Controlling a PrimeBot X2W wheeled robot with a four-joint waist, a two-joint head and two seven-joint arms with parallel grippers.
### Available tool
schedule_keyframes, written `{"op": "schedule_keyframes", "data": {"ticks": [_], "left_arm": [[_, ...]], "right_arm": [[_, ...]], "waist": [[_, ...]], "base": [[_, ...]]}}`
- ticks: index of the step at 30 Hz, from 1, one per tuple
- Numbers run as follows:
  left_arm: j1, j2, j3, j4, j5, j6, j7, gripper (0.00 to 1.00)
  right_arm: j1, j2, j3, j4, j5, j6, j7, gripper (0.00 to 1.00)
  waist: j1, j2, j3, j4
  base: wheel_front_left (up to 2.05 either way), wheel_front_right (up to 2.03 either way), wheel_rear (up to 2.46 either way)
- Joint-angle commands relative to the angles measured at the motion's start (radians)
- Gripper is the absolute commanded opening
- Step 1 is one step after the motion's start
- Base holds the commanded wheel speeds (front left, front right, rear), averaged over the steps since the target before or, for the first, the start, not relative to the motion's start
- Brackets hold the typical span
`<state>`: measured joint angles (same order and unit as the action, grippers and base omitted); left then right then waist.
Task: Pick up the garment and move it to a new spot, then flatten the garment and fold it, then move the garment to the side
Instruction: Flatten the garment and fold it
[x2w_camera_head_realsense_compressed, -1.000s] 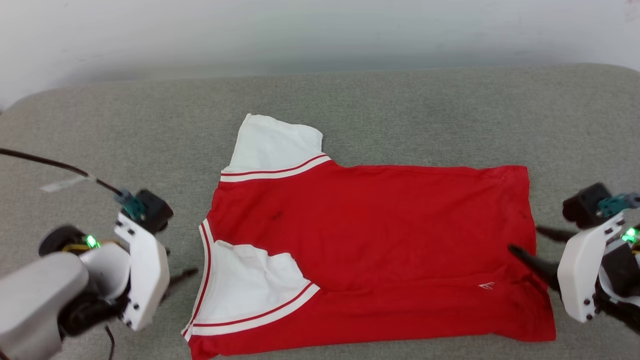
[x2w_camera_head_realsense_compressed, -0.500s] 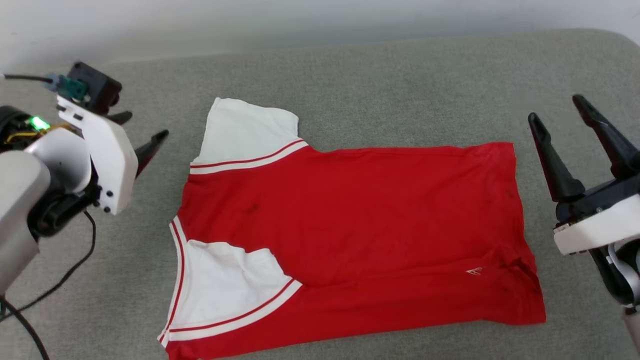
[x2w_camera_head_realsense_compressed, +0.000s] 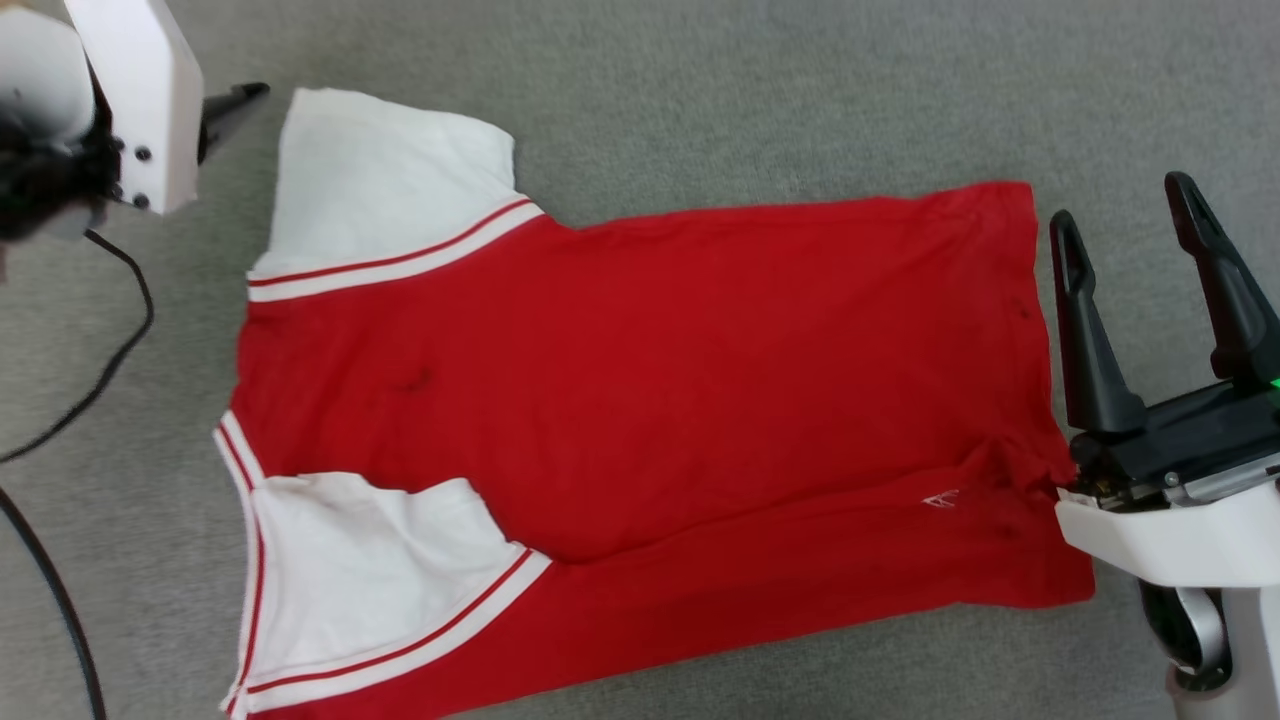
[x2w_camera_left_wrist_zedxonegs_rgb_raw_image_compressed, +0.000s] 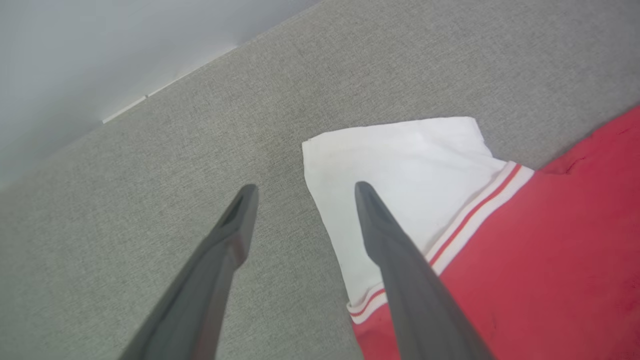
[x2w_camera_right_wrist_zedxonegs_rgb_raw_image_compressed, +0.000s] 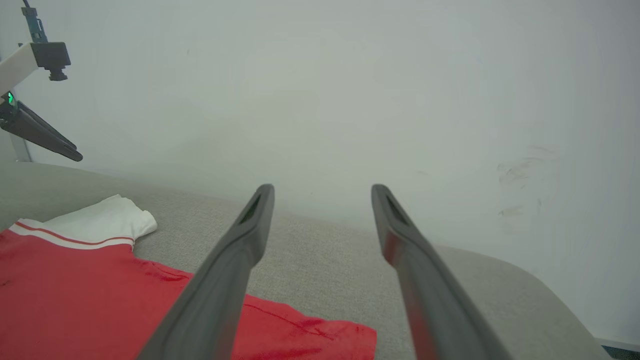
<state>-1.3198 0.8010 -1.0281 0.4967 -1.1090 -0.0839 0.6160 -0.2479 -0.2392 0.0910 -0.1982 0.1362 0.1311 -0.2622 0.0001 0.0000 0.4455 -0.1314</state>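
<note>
No legible text — the white mark (x2w_camera_head_realsense_compressed: 943, 498) on the garment (x2w_camera_head_realsense_compressed: 640, 400) is too small to read

Our head view looks steeply down; both wrist views share the white sleeve (x2w_camera_left_wrist_zedxonegs_rgb_raw_image_compressed: 400, 165), close by the left claw (x2w_camera_left_wrist_zedxonegs_rgb_raw_image_compressed: 305, 186), far left of the right claw (x2w_camera_right_wrist_zedxonegs_rgb_raw_image_compressed: 322, 187).

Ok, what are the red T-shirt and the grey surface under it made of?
Red T-shirt with white sleeves: apparently thin, soft knit, matte; it lies limp with small wrinkles near the hem. Grey surface: seemingly woven upholstery fabric, matte, with fine flecked texture; possibly padded.
</note>
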Motion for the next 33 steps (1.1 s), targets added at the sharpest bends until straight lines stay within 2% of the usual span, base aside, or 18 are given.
{"op": "schedule_keyframes", "data": {"ticks": [1, 5, 9, 13, 19, 20, 21, 27, 29, 33], "left_arm": [[-0.016, -0.002, 0.001, 0.008, -0.01, -0.002, 0.016, 1.0], [-0.088, -0.012, -0.006, 0.031, -0.036, -0.004, 0.151, 1.0], [-0.132, -0.016, -0.021, 0.06, -0.034, 0.012, 0.241, 1.0], [-0.161, -0.02, -0.05, 0.084, -0.002, 0.024, 0.289, 1.0], [-0.134, -0.031, -0.074, 0.1, -0.01, 0.006, 0.325, 1.0], [-0.132, -0.027, -0.082, 0.1, -0.001, 0.004, 0.328, 0.29], [-0.124, -0.027, -0.081, 0.103, -0.012, 0.001, 0.331, 0.0], [-0.125, -0.035, -0.072, 0.095, -0.017, -0.019, 0.285, 0.0], [-0.123, -0.042, -0.062, 0.088, -0.024, -0.024, 0.258, 0.0], [-0.105, -0.047, -0.063, 0.064, -0.034, -0.037, 0.218, 0.0]], "right_arm": [[0.001, 0.012, 0.002, -0.01, -0.005, -0.001, -0.003, 1.0], [-0.022, 0.023, 0.019, -0.041, -0.014, -0.001, -0.003, 1.0], [-0.044, 0.027, 0.035, -0.044, -0.016, -0.001, -0.003, 1.0], [-0.064, 0.029, 0.045, -0.038, -0.018, -0.001, -0.003, 1.0], [-0.082, 0.02, 0.041, -0.021, -0.018, -0.001, -0.003, 1.0], [-0.087, 0.018, 0.04, -0.017, -0.017, -0.001, -0.003, 1.0], [-0.089, 0.017, 0.039, -0.015, -0.019, -0.001, -0.003, 1.0], [-0.127, -0.018, 0.027, 0.028, -0.001, -0.001, -0.002, 1.0], [-0.159, -0.057, 0.04, 0.054, 0.005, -0.001, 0.018, 1.0], [-0.224, -0.159, 0.073, 0.096, 0.044, -0.001, 0.146, 1.0]], "waist": [[-0.0001, 0.0, 0.047, -0.028], [-0.0001, 0.0, 0.098, -0.054], [-0.0001, 0.0, 0.136, -0.074], [-0.0001, 0.0, 0.164, -0.085], [-0.0001, 0.0, 0.176, -0.08], [-0.0001, 0.0, 0.174, -0.078], [-0.0001, 0.0, 0.171, -0.076], [-0.0001, 0.0, 0.131, -0.06], [-0.0001, 0.0, 0.106, -0.054], [-0.0001, 0.0, 0.053, -0.03]], "base": [[0.0, 0.0, 0.0], [0.0, 0.0, 0.0], [0.0, 0.0, 0.0], [0.0, 0.0, 0.0], [0.0, 0.0, 0.0], [0.0, 0.0, 0.0], [0.0, 0.0, 0.0], [0.0, 0.0, 0.0], [0.0, 0.0, 0.0], [0.0, 0.0, 0.0]]}}
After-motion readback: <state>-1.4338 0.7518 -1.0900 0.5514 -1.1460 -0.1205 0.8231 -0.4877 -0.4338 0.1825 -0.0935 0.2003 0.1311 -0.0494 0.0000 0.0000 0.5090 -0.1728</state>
